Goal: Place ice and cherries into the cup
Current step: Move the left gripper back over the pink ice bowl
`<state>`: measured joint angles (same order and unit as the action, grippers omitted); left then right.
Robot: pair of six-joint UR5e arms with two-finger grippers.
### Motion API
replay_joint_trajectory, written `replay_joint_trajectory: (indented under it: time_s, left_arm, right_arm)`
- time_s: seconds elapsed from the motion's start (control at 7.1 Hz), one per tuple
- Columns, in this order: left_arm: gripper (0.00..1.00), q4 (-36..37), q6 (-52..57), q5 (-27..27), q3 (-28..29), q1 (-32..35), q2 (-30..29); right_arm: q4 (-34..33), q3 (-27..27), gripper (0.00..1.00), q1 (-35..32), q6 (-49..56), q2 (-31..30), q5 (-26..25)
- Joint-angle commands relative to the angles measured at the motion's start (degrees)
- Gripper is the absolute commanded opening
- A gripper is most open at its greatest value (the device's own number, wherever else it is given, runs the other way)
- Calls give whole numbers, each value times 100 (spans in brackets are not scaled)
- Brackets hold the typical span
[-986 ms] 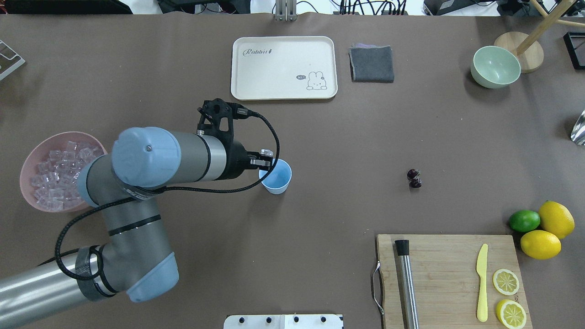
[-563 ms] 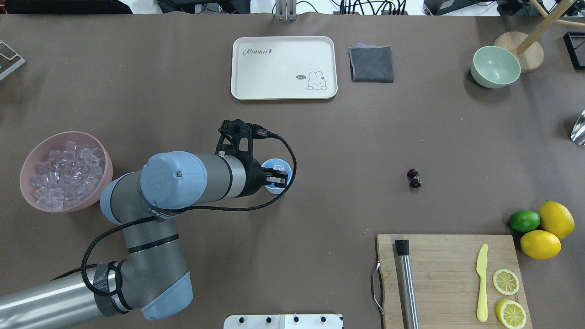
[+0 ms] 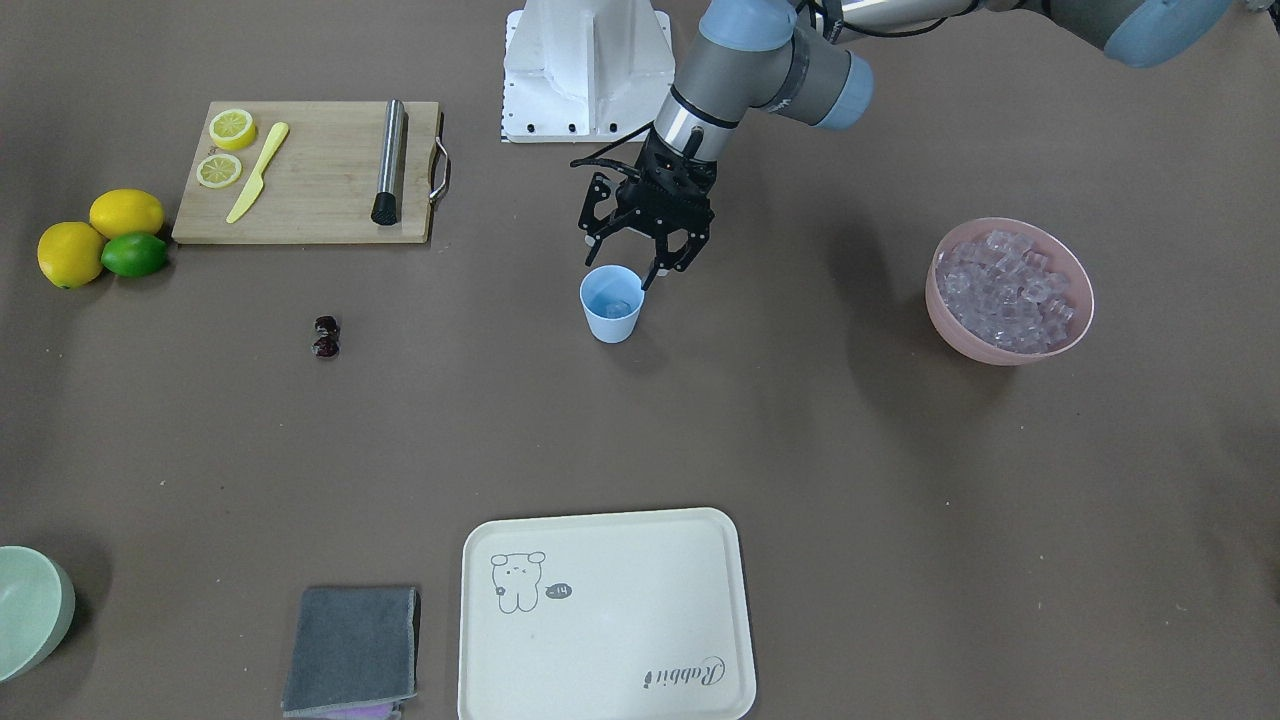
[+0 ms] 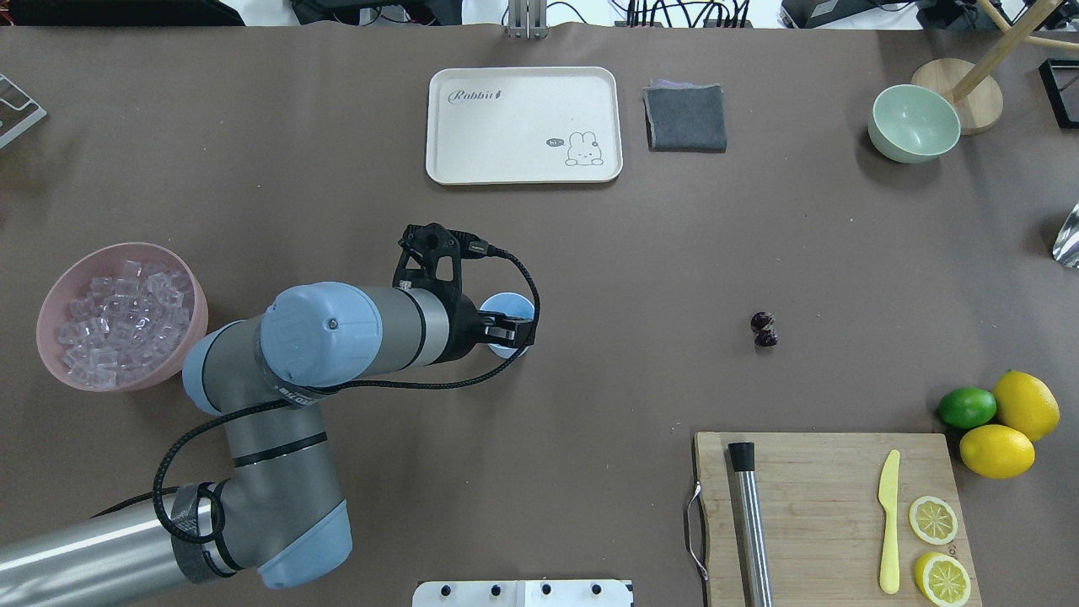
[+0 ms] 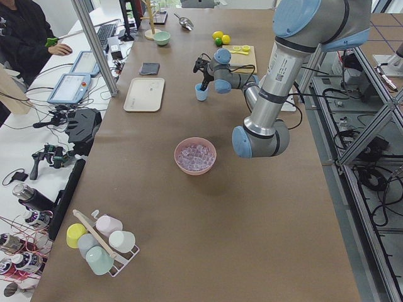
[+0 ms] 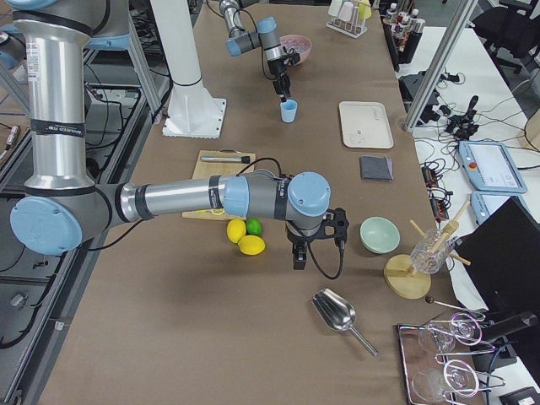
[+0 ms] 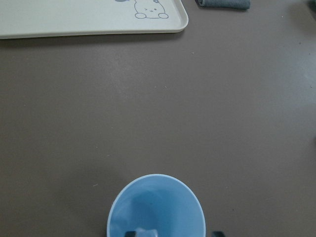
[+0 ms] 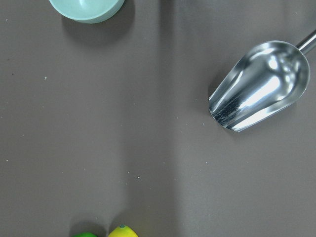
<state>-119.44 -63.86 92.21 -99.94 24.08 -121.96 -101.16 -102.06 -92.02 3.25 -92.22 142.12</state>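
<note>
Front view: the left gripper (image 3: 640, 265) is hanging over the cup (image 3: 612, 320), at approx its 1 o'clock rim, jaws spread wide & gripping nothing. One ice cube (image 3: 617, 303) is lying inside the cup. The cherries (image 3: 326, 337) are sitting on the table at the cup's 9 o'clock, well apart. The pink bowl (image 3: 1005, 348) w/ the rest of the ice (image 3: 1010, 290) is standing at 3 o'clock.

Overhead view: the left gripper (image 4: 508, 330) is covering the cup's (image 4: 508, 301) middle. Cherries (image 4: 764, 329) are lying at 3 o'clock, pink bowl (image 4: 49, 291) at 9, tray (image 4: 523, 169) at 12.

Left side view: the left gripper (image 5: 203, 83) is pointing down at the cup (image 5: 201, 94); too small to judge the jaws.

Right side view: the right gripper (image 6: 298, 256) is hanging btwn the lemons (image 6: 245, 236) & the green bowl (image 6: 379, 234); can't tell if it is open.

Left wrist view: the cup (image 7: 158, 197) is filling the 6 o'clock edge, the ice cube (image 7: 144, 232) showing in it, fingertips (image 7: 216, 233) set wide apart.

Right wrist view: the scoop (image 8: 261, 89) is lying at 2 o'clock, green bowl (image 8: 86, 7) at 11.
</note>
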Motion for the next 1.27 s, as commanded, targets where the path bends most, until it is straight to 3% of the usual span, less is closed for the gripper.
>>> replay_joint_trajectory:
  time_s: [0.0, 0.14, 0.56, 0.85, 1.13]
  left_arm:
    - [97, 1099, 101, 477, -688, 532, 302]
    - [97, 1629, 624, 1038, -1259, 1058, 783]
    - [97, 1599, 2425, 2157, -2185, 2543, 2838]
    - [97, 657, 2993, 2196, -2058, 2795, 4017]
    - [97, -226, 2932, 2196, -1636, 2795, 4556]
  right_arm:
    - [0, -16, 100, 8, -9, 54, 0]
    - [0, -16, 100, 8, -9, 72, 9]
    - [0, -16, 100, 8, 0, 72, 18]
    - [0, -16, 100, 17, 0, 63, 18]
    - [9, -16, 100, 17, 9, 37, 18]
